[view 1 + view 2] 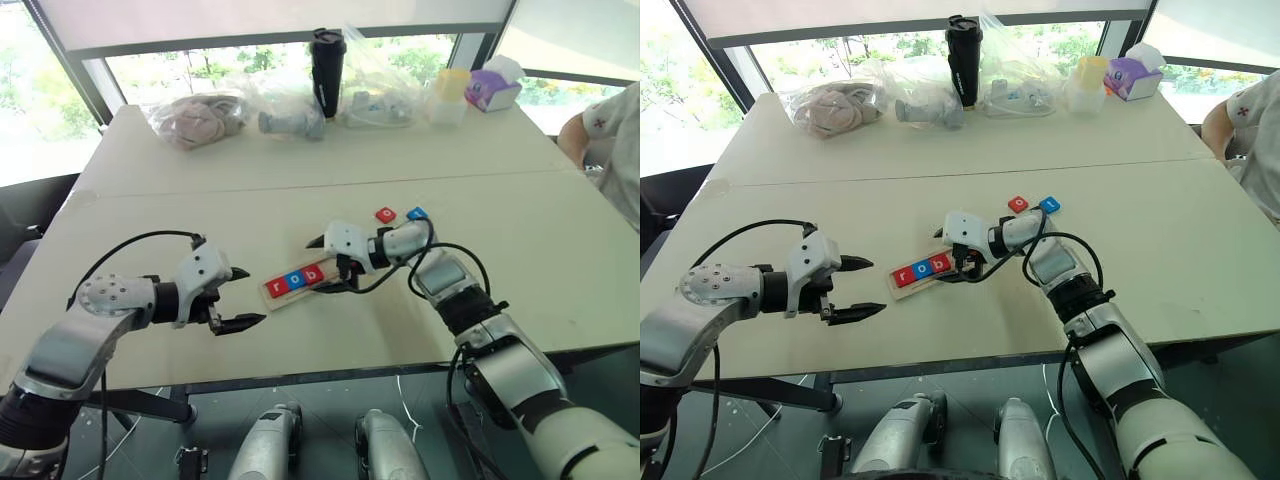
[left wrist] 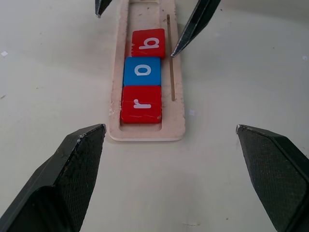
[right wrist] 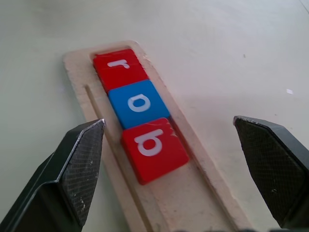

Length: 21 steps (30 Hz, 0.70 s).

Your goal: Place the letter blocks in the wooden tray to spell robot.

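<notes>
**A:** Tray [image 1: 300, 281], pale wood, long and narrow. Where is it, and how does it lie?

**B:** On the near half of the table [image 1: 520, 270], between the two grippers. Its long axis runs slantwise, the near end toward the left gripper [image 1: 243, 297], the far end under the right gripper [image 1: 330, 263].

**A:** Contents?

**B:** Three tiles in a row from the near end: red r [image 2: 141, 104], blue o [image 2: 142, 71], red b [image 2: 148, 43]. The b sits a little askew. The rest of the slot is bare.

**A:** Loose tiles?

**B:** Two, beyond the right arm: one red [image 1: 386, 214], one blue [image 1: 417, 213], side by side on the table.

**A:** Grippers?

**B:** Both spread wide, both empty. The left points along the tray from its near end; the right hovers over the b tile, fingers to either side.
</notes>
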### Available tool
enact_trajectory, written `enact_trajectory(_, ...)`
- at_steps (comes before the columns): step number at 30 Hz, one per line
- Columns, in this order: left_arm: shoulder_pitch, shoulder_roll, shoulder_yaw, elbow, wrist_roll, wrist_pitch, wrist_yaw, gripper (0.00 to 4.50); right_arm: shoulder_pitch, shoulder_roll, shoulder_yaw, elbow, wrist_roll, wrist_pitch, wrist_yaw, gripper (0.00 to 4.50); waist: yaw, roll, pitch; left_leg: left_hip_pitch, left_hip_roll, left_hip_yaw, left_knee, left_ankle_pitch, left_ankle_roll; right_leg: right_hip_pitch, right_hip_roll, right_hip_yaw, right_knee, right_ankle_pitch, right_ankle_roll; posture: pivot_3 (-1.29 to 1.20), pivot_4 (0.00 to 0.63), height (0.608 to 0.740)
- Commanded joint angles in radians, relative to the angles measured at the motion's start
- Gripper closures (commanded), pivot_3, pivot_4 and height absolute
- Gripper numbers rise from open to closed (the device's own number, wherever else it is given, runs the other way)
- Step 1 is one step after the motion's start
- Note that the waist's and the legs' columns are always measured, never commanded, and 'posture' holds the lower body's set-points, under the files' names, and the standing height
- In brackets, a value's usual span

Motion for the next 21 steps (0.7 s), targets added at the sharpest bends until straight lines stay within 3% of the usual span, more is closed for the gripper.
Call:
enact_trajectory(1, 0.0, 0.008, 0.028, -0.035, -0.011, 0.003, 0.009, 0.0, -0.048, 0.011, -0.008, 0.053, -0.016, -0.061, -0.021, 0.1, -0.001, 0.0, 0.0, 0.0, 0.0, 0.0, 0.0, 0.0, 0.0, 0.0, 0.0, 0.0, 0.0, 0.0, 0.0, 0.0, 0.15, 0.74)
enact_trajectory(12, 0.001, 0.003, 0.017, -0.038, -0.007, -0.001, 0.026, 0.0, -0.078, 0.037, -0.026, 0.112, -0.006, -0.122, -0.009, 0.1, -0.003, 0.0, 0.0, 0.0, 0.0, 0.0, 0.0, 0.0, 0.0, 0.001, 0.001, 0.0, 0.0, 0.0, 0.0, 0.0, 0.15, 0.74)
enact_trajectory(17, 0.003, 0.007, 0.027, -0.045, -0.017, 0.005, 0.025, 0.0, -0.051, 0.026, -0.12, -0.079, 0.15, 0.053, 0.049, 0.1, 0.0, 0.0, 0.0, 0.0, 0.0, 0.0, 0.0, 0.0, 0.0, 0.001, 0.001, 0.0, 0.0, 0.001, 0.001, 0.0, 0.15, 0.74)
enact_trajectory(21, -0.017, -0.011, 0.079, -0.076, -0.097, 0.052, 0.03, 0.0, -0.053, 0.0, -0.287, -0.252, 0.301, 0.301, -0.056, 0.1, 0.004, 0.0, 0.0, 0.0, 0.0, 0.0, 0.0, 0.0, 0.0, 0.0, 0.0, 0.0, 0.0, 0.0, 0.0, 0.0, 0.15, 0.74)
